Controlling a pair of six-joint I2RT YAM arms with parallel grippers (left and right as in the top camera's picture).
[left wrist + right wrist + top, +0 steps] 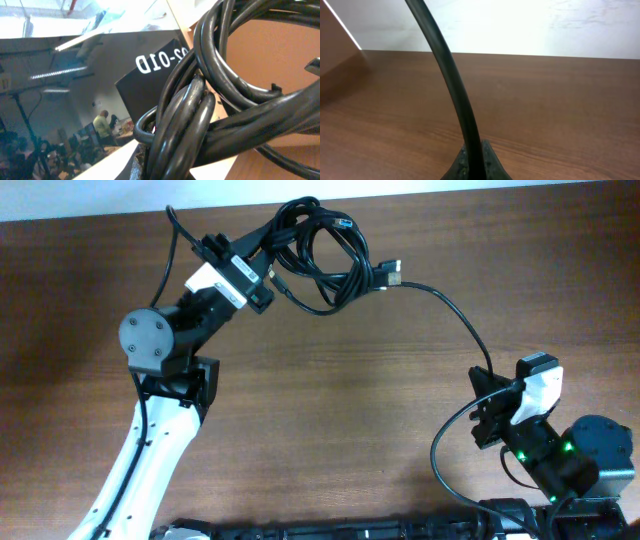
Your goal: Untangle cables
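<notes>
Left gripper [268, 288] is pressed shut on the cables [322, 252], biting the left edge of the knotted bundle close to the far edge of the table [340, 410]. Its wrist view is filled with black loops that cross and wrap one another right at the fingers. The bundle hangs well above the wood. Plug ends [392, 272] stick out on its right side. From there a single strand [450, 308] sweeps in an arc over bare wood to the right gripper [487, 412], which is pinched tight on it. In the right wrist view that strand rises from between the closed fingertips and curves up to the left. The two grippers are well apart, with the right one toward the near right corner.

The tabletop is dark brown wood grain with a soft sheen. A white wall [530, 25] stands past its far edge. Beyond the bundle, the left wrist view looks into a large dim room. It shows a black panel [150, 80] with white lettering, strip lights [52, 75] overhead and a person in a yellow top [102, 125] far off amid blurred clutter.
</notes>
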